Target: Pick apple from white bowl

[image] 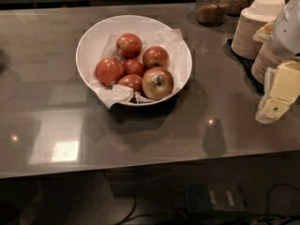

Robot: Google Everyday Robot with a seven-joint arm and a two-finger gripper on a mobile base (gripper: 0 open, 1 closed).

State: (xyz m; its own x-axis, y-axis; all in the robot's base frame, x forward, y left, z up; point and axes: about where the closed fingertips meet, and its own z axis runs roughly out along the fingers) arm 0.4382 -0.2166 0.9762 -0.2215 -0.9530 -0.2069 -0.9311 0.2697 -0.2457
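Observation:
The white bowl (88,39) stands on the grey counter left of centre, lined with crumpled white paper. It holds several apples. The apple (157,83), the largest one, red blotched with pale yellow-tan and showing a stem dimple, lies at the bowl's front right. Smaller deep red apples (129,45) lie behind and left of it. My gripper (277,93), pale yellow and white, hangs at the right edge of the view, well right of the bowl and above the counter. It holds nothing that I can see.
Stacks of tan disposable bowls (251,29) stand at the back right, close behind the gripper. Glass jars (212,6) stand at the back. The counter's front edge (140,168) runs across the lower part of the view, with cables below.

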